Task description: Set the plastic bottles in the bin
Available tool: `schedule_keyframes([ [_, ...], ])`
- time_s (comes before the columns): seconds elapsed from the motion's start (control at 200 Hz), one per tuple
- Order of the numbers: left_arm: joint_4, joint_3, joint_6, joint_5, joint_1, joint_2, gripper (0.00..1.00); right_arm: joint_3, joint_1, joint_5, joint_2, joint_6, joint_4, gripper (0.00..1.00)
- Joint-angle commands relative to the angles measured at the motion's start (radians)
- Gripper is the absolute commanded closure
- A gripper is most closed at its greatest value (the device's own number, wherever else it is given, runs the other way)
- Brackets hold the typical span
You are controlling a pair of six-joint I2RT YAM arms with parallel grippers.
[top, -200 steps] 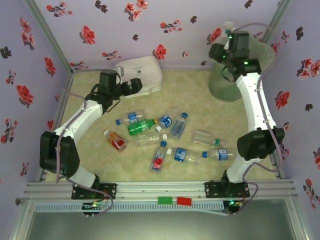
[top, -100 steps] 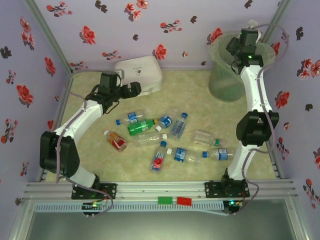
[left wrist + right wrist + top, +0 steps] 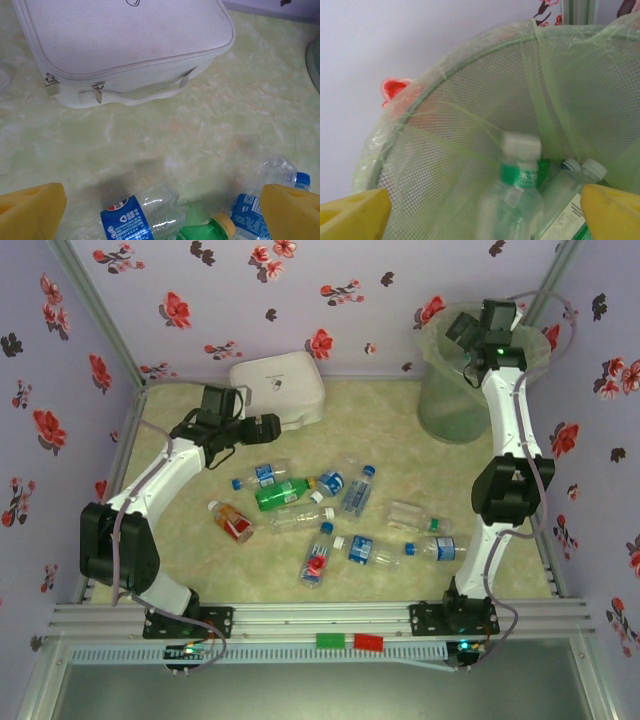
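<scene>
Left side first. My left fingers (image 3: pixel 30 210) are spread wide with nothing between them, hanging well above the far-left end of the bottle pile, just in front of the white zip case (image 3: pixel 125 45). Under them a blue-labelled bottle (image 3: pixel 135 217) lies flat, with a green bottle (image 3: pixel 212 231) beside it and a blue-capped bottle (image 3: pixel 272 182) off to the side. I read that pose as lining up a pick, one finger on each side of the blue-labelled one. The case sits near the back wall, zipped shut. It's not my business.

Moving across the table (image 3: pixel 400 440), roughly ten plastic bottles (image 3: pixel 300 517) lie scattered on their sides in the middle. A red-labelled bottle (image 3: pixel 233 521) is nearest the left arm, and a clear bottle (image 3: pixel 437 549) lies towards the right base. They're all flat and loose, some touching, so I'd expect them to roll when nudged.

On the right, the arm reaches up and over the bin (image 3: pixel 450 405) in the far right corner. My right fingers (image 3: pixel 612 212) are open and empty above its rim. Straight below them, inside the bin, a white-capped bottle (image 3: pixel 517 175) with a green band shows blurred, so I'd guess it's dropping. At least two more bottles rest beside it against the mesh wall, and a clear liner is draped over the rim. I'd call the bin partly loaded, with most of the job left on the table.
</scene>
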Motion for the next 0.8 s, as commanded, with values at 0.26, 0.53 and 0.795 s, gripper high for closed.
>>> schedule_keyframes([
  [0.26,-0.162,0.085,0.182,-0.001,0.009,0.03,0.0,-0.086,0.011,-0.101,-0.158,-0.012,0.001,0.0],
  [0.53,-0.286,0.063,0.343,0.132,0.006,0.046,0.0,-0.34,0.169,-0.131,-0.363,-0.047,0.015,0.0],
  [0.795,-0.264,-0.023,0.418,0.024,0.006,0.073,0.0,-0.641,0.386,-0.202,-0.513,0.026,0.004,0.0],
])
